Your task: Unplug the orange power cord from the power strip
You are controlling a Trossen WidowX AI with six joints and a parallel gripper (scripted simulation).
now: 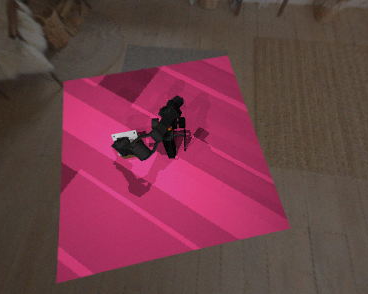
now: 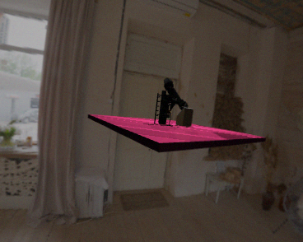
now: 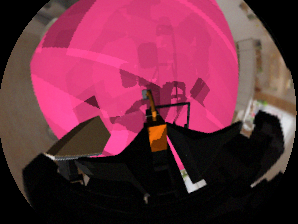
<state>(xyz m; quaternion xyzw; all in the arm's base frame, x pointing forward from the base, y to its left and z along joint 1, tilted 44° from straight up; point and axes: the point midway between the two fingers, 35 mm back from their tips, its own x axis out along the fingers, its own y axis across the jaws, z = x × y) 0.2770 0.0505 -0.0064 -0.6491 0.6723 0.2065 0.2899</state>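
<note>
The orange plug (image 3: pixel 157 142) is between the two black fingers in the wrist view. Its thin orange cord (image 3: pixel 152 103) runs up the view to a small grey end. My gripper (image 3: pixel 156 127) is shut on the plug, a finger on each side. In the top view the arm's base is over a white-topped block (image 1: pixel 133 133); the block also shows beside the arm in the exterior view (image 2: pixel 188 118). The power strip cannot be made out apart from the dark fingers, and where the plug meets it is hidden.
The block's brown side (image 3: pixel 85 137) is left of the fingers in the wrist view. A thin black frame (image 3: pixel 189 115) stands right of the cord; a black ladder-like frame (image 2: pixel 156 108) stands beside the arm. All are on the pink table (image 1: pixel 103 225) (image 2: pixel 163 137).
</note>
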